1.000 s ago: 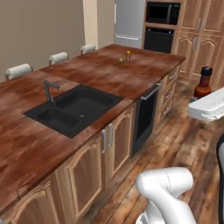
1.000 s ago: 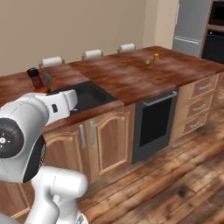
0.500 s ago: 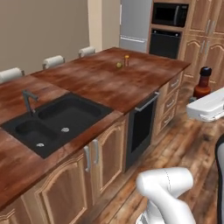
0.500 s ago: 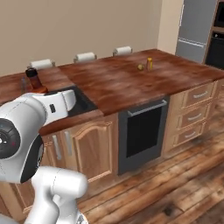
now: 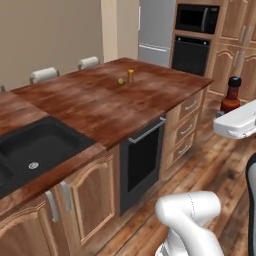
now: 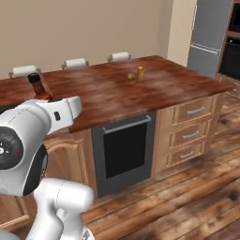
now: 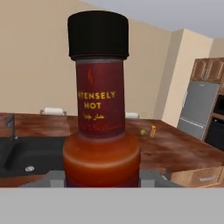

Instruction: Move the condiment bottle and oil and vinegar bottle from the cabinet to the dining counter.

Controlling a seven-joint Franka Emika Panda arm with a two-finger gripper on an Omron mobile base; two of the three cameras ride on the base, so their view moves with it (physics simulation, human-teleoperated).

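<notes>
My gripper is shut on the condiment bottle, a slim dark red-brown hot-sauce bottle with a dark cap, held upright. The bottle rises above my white hand at the right edge of the left base view, over the wooden floor beside the counter's end. In the right base view the bottle stands above my arm at the left. The dining counter with its glossy reddish-brown top lies ahead. The oil and vinegar bottle and the cabinet are out of view.
A short orange-yellow jar and a small round item sit on the counter's far part. The black sink is set in its left end. Stools line the far side. A fridge and wall oven stand beyond.
The counter has slid left in both base views as the base moved along the island. The sink is now at the left edge. The bottle stays in the gripper.
</notes>
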